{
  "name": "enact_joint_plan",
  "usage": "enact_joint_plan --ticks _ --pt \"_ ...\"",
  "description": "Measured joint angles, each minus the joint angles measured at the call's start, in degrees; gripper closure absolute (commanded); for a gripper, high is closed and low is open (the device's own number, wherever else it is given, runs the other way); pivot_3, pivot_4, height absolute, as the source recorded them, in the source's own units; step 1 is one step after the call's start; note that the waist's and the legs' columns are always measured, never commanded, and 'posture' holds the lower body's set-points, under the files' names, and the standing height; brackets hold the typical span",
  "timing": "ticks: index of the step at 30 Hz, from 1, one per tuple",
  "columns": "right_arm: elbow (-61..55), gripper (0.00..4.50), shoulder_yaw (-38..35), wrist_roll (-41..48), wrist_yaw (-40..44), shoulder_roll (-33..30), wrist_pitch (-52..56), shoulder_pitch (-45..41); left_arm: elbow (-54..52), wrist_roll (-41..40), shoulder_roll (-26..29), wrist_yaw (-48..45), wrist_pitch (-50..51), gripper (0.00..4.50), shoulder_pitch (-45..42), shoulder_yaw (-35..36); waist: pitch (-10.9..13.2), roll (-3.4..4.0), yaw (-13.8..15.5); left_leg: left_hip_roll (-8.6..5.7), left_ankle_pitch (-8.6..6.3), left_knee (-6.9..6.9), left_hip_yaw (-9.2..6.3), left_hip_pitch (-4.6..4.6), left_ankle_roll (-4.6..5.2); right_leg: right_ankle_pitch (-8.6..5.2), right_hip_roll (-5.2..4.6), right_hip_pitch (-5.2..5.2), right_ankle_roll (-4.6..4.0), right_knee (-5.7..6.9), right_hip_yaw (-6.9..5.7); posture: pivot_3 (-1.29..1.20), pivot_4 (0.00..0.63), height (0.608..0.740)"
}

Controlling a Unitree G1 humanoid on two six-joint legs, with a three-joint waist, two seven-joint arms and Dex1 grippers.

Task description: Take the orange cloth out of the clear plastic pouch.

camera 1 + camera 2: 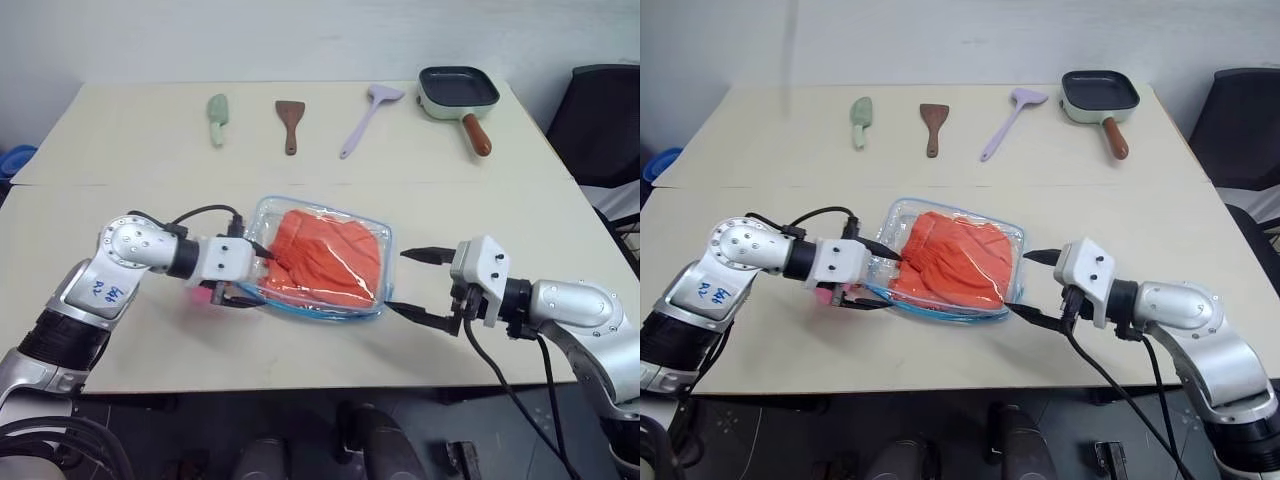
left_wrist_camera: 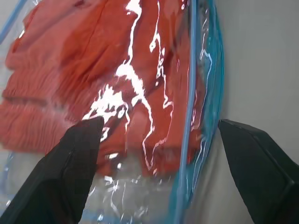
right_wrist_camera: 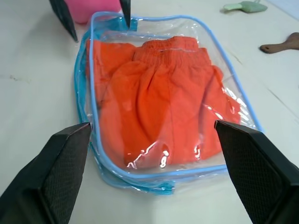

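Orange cloth (image 3: 159,98): lies sealed inside clear plastic pouch (image 3: 86,112), between your spread, empty left gripper (image 1: 250,272) and right gripper (image 1: 412,285); opening step pending—pin one end, find the mouth.

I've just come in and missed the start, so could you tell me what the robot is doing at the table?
It is working on a clear pouch that lies on the table with an orange cloth inside. The left gripper is at one end of the pouch, fingers open, one over the plastic. The right gripper is open at the other end, not gripping. The cloth is not yet out.
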Motion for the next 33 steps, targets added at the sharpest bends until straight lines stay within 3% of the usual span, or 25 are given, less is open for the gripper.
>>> enact_joint_plan --ticks 4,9,12,20,23,25,29,33 --pt "-1.95 0.14 -0.29 0.27 -1.28 0.00 0.49 1.74 7.19 4.78 0.77 -0.33 -10.42 0.35 -0.72 0.98 0.00 0.00 0.00 0.13 -0.06 -0.01 -0.05 0.00 0.15 0.03 -0.04 0.00 0.05 -0.02 0.00 0.00 0.150 0.740" --pt "-2.71 0.14 -0.41 0.42 -2.62 0.19 1.18 2.04 11.88 6.84 -3.62 2.70 -16.58 0.35 -2.10 2.17 0.00 0.00 0.21 0.16 -0.10 0.01 -0.05 -0.01 0.27 0.07 -0.07 0.00 0.12 -0.03 0.01 0.00 0.150 0.740" --pt "-2.75 0.08 -0.41 0.45 -2.73 0.19 1.19 2.04 12.59 6.67 -4.94 2.93 -16.67 0.89 -2.22 2.51 0.00 0.00 0.28 0.16 -0.11 0.01 -0.05 -0.01 0.28 0.08 -0.06 0.00 0.13 -0.02 0.00 0.00 0.150 0.740" --pt "-2.86 0.08 -0.60 1.46 -2.92 0.60 1.62 2.10 11.72 4.11 -4.84 -1.40 -14.40 3.39 0.11 3.99 0.00 0.00 -0.05 0.20 -0.11 0.01 -0.05 0.00 0.28 0.08 -0.04 0.00 0.13 -0.01 -0.01 0.00 0.150 0.740" --pt "-4.00 0.08 -1.91 3.64 -3.80 1.42 2.96 2.08 5.91 0.63 -4.89 -2.49 -4.62 4.37 3.26 4.98 0.00 0.00 -0.13 0.23 -0.11 0.01 -0.14 0.00 0.28 0.08 -0.03 0.00 0.13 0.02 0.02 0.00 0.150 0.740" --pt "-5.13 0.08 -2.25 4.87 -4.30 1.67 3.79 2.22 0.35 -4.54 -7.04 -0.20 8.87 4.37 5.05 6.51 0.00 0.00 -0.15 0.23 -0.12 0.01 -0.30 0.00 0.29 0.08 -0.03 0.01 0.14 0.02 0.05 0.00 0.150 0.740" --pt "-8.62 1.36 -1.71 7.12 -6.18 4.01 5.28 3.34 -10.12 -12.58 -13.13 8.73 31.94 4.40 6.08 8.32 -0.01 -0.02 0.50 0.18 -0.12 0.05 -0.44 -0.05 0.31 0.13 -0.04 0.06 0.22 0.02 0.06 0.00 0.150 0.740" --pt "-9.57 2.78 1.63 4.96 -8.15 4.14 5.49 4.18 -16.75 -14.09 -15.54 14.35 40.03 4.40 8.29 8.71 -0.01 -0.02 0.42 0.17 -0.12 0.04 -0.41 -0.03 0.31 0.15 -0.04 0.06 0.24 0.01 0.10 0.00 0.150 0.740"
